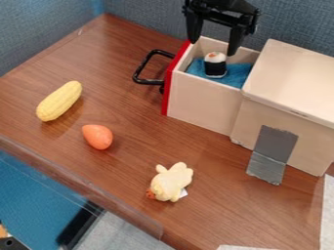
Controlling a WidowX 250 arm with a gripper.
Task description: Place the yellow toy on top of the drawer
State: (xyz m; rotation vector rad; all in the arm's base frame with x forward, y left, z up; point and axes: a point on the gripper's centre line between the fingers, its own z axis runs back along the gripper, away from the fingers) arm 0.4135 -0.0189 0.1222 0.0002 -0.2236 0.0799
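Fetching the yellow toy for the wooden top

Start at the tool (213,45): above the open drawer (202,102), fingers parted wide, nothing in between. Read the clock from there, twelve at the view's top edge. Just below at six, a sushi toy (215,65) on blue cloth (239,74), inside the drawer. At eight, the black handle (139,69). Toward four, the flat wooden top (293,73), probably the landing place. Between six and seven, well apart, the yellow toy (171,183), lying on the tabletop (134,161), orange beak toward eight. Farther round, an orange toy (98,136) between seven and eight, and a corn toy (60,101) at eight.

Judged as the step in hand: reaching for the yellow toy. Clear the drawer walls first, then centre over the plump body, away from beak and stubby limbs. Go low before closing; squeeze softly but fully, plush being likely to squash and slip from a shallow grip. Afterwards, lift high, set down well inside the wooden edge, and release only once settled.
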